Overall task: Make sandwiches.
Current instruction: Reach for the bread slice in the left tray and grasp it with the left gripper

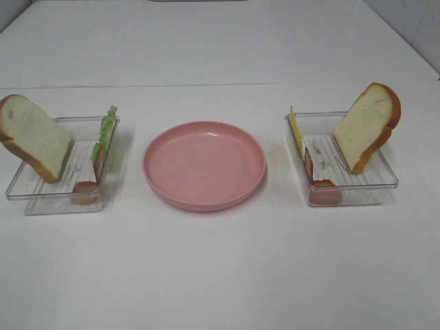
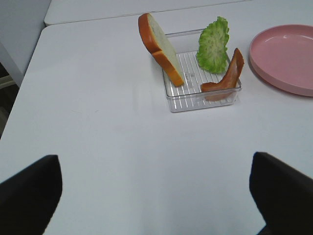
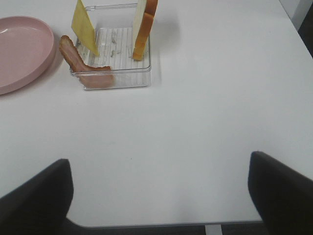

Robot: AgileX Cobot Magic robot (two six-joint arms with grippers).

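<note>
Both hands are spread wide, gripping nothing: left hand (image 2: 154,166) and right hand (image 3: 159,164) hover over the near table (image 1: 220,275). Sandwich parts sit unstacked in two clear trays. Over in the left tray (image 1: 41,196), left bread (image 1: 34,137) leans at its left, with lettuce (image 1: 106,130) and left bacon (image 1: 86,185) along its right wall. Then the right tray (image 1: 385,182) has cheese (image 1: 295,130) and right bacon (image 1: 323,182) along its left wall, right bread (image 1: 368,127) leaning at right. Pink plate (image 1: 204,165) sits between them.

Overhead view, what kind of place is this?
Likely a lab test bench, not a kitchen: a plain white table, one pink plate, and a bread slice propped upright in a clear tray.
</note>
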